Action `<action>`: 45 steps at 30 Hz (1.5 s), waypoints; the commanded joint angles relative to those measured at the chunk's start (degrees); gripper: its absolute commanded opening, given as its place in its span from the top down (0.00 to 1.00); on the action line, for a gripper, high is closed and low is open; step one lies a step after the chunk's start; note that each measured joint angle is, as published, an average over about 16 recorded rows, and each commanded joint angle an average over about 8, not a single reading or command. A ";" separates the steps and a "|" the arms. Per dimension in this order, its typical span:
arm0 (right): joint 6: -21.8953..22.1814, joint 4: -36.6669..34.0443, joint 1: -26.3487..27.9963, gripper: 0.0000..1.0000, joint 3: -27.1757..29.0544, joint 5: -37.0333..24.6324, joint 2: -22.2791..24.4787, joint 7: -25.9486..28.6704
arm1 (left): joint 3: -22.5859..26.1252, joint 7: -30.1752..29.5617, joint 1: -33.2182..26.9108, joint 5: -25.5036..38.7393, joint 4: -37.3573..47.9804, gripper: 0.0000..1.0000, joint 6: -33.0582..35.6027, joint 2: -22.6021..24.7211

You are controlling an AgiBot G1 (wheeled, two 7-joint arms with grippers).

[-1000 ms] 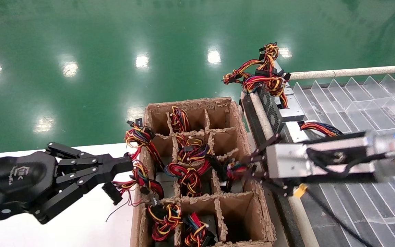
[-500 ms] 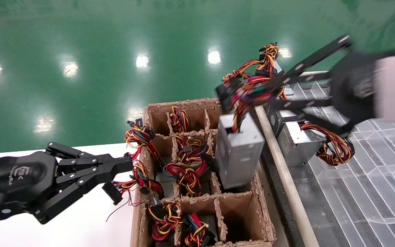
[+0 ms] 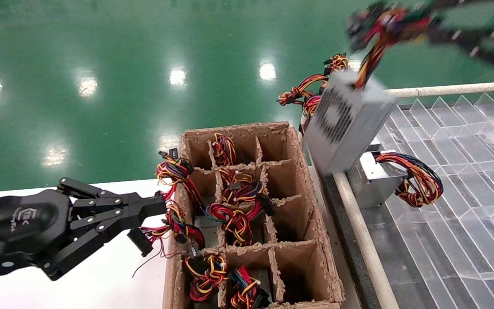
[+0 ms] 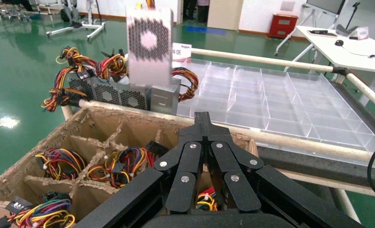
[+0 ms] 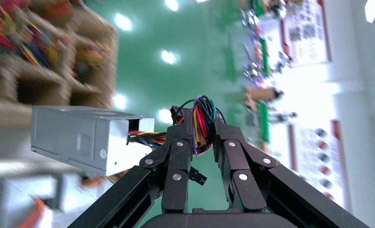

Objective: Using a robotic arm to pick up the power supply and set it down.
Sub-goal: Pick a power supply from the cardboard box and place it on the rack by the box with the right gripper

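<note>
Right end effector (image 5: 202,124) clamps the power supply's (image 3: 345,124) wires (image 5: 202,121); the box hangs below it. Left end effector (image 4: 204,124), closed, idles beside the carton (image 3: 298,171).

I work in what looks like a factory hall or robotics test floor: a glossy green floor (image 3: 144,64) mirrors rows of ceiling lamps and runs well beyond my bench. Before me a worn cardboard box (image 3: 311,223) with dividers holds bundles of coloured wires, and beside it lies a clear plastic tray (image 3: 457,214) of compartments edged by pale rails. My left wrist view shows white tables (image 4: 347,47), a red cabinet (image 4: 282,24) and wheeled stands (image 4: 73,19) far off; my right wrist view shows posters on a wall (image 5: 309,33).
</note>
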 commanded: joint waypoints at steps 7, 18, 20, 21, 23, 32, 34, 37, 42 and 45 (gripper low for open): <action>1.58 -0.94 6.66 1.00 -0.91 -9.11 -0.31 -1.65 | 0.00 0.00 0.00 0.00 0.00 1.00 0.00 0.00; 2.33 -10.43 10.58 1.00 -3.55 -18.29 -2.27 -6.74 | 0.00 0.00 0.00 0.00 0.00 1.00 0.00 0.00; 2.93 -13.07 10.10 1.00 -3.65 -18.42 -2.58 -8.17 | 0.00 0.00 0.00 0.00 0.00 1.00 0.00 0.00; 3.27 -14.31 9.74 1.00 -3.68 -18.37 -2.71 -8.87 | 0.00 0.00 0.00 0.00 0.00 1.00 0.00 0.00; 4.12 -16.47 8.89 1.00 -3.76 -18.37 -3.01 -10.35 | 0.00 0.00 0.00 0.00 0.00 1.00 0.00 0.00; 10.04 -24.87 3.57 1.00 -4.82 -19.29 -6.78 -15.51 | 0.00 0.00 0.00 0.00 0.00 1.00 0.00 0.00; 12.02 -27.19 2.32 1.00 -5.09 -19.60 -8.29 -16.60 | 0.00 0.00 0.00 0.00 0.00 1.00 0.00 0.00; 15.48 -31.15 0.87 1.00 -5.54 -20.51 -10.78 -18.70 | 0.00 0.00 0.00 0.00 0.00 1.00 0.00 0.00; 21.28 -39.15 0.44 1.00 -6.12 -22.19 -15.31 -22.76 | 0.00 0.00 0.00 0.00 0.00 1.00 0.00 0.00; 23.93 -44.33 1.23 1.00 -6.27 -22.71 -17.99 -25.66 | 0.00 0.00 0.00 0.00 0.00 1.00 0.00 0.00</action>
